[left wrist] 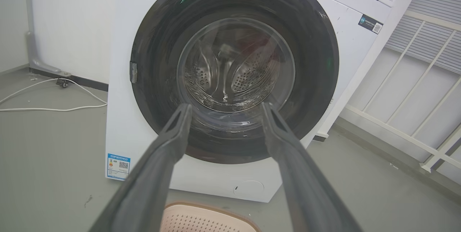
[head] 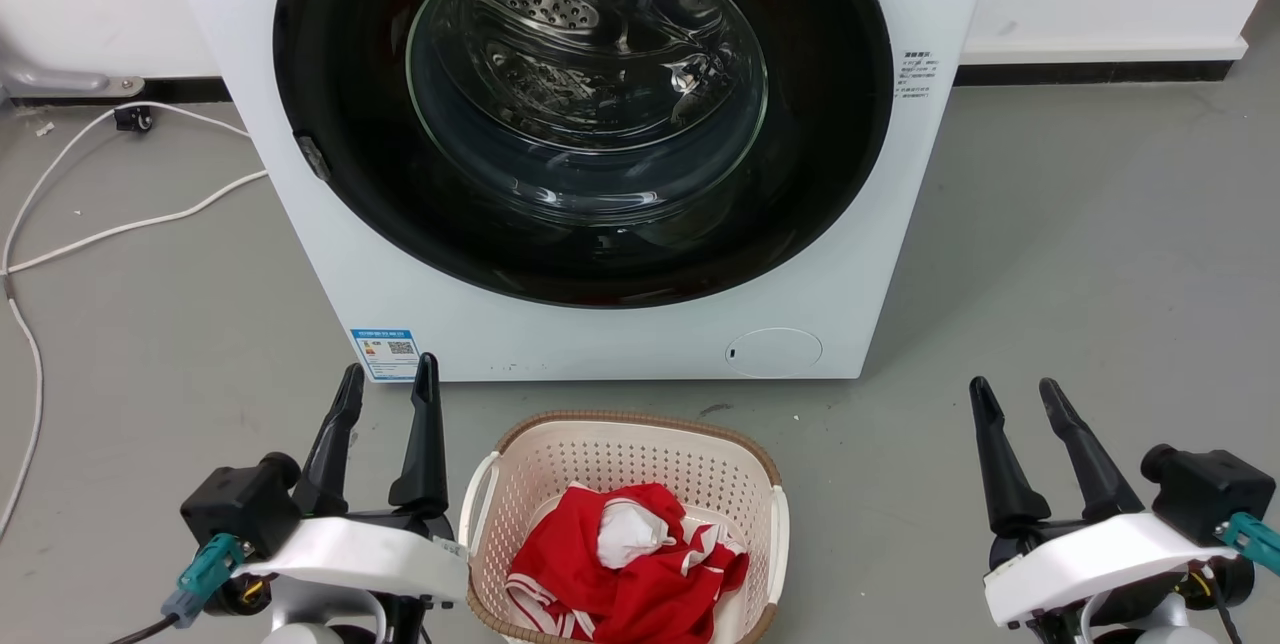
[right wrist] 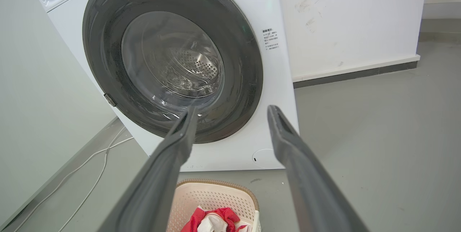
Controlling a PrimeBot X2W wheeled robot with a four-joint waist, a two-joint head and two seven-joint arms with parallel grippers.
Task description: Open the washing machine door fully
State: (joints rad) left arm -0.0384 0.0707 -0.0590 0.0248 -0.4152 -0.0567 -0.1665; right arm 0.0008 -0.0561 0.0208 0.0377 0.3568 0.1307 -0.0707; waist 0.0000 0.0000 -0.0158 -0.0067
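Washing machine door [head: 585,104] shut, upper centre of frame; grey latch tab [head: 312,156] on its left rim, directly up-frame of left gripper [head: 390,366], well apart from right gripper [head: 1013,384]; both spread, empty

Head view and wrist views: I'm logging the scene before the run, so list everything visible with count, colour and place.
washing machine: 1, white, against the wall
washing machine door: 1, glossy black, clear glass centre, closed on the machine's front
round flap: 1, white, machine's lower right
label: 1, blue, machine's lower left
basket: 1, cream, brown rim, floor before the machine
clothes: bundle, red and white, in the basket
cable: white, count unclear, floor left of machine
left gripper: 1, dark fingers open, lower left
right gripper: 1, dark fingers open, lower right
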